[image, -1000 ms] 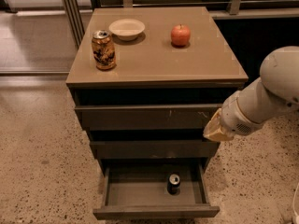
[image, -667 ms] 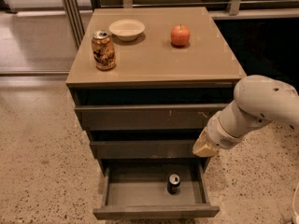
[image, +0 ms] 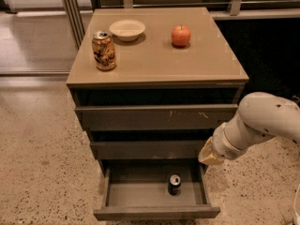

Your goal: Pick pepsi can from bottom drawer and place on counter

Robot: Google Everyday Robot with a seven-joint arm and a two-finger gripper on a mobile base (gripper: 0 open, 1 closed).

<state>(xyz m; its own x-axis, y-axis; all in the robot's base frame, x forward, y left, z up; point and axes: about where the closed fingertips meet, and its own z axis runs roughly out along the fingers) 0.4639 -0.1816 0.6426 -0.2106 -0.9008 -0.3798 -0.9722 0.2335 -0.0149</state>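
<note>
The pepsi can point(image: 174, 184) is small and dark with a silver top. It stands upright in the open bottom drawer point(image: 154, 212), right of the middle. The counter point(image: 159, 55) is the tan top of the drawer cabinet. My gripper point(image: 209, 154) is the tan tip of the white arm point(image: 262, 125). It hangs at the cabinet's right side, just above the drawer's right wall, up and to the right of the can and apart from it.
On the counter stand a gold-brown patterned can point(image: 103, 50) at the front left, a white bowl point(image: 127, 29) behind it and a red apple point(image: 181, 35) at the back right. The two upper drawers point(image: 154, 118) stand slightly out. Speckled floor lies all around.
My arm has swung down and to the left, bringing the gripper from beside the middle drawer to just above the bottom drawer's right wall. The can has not moved.
</note>
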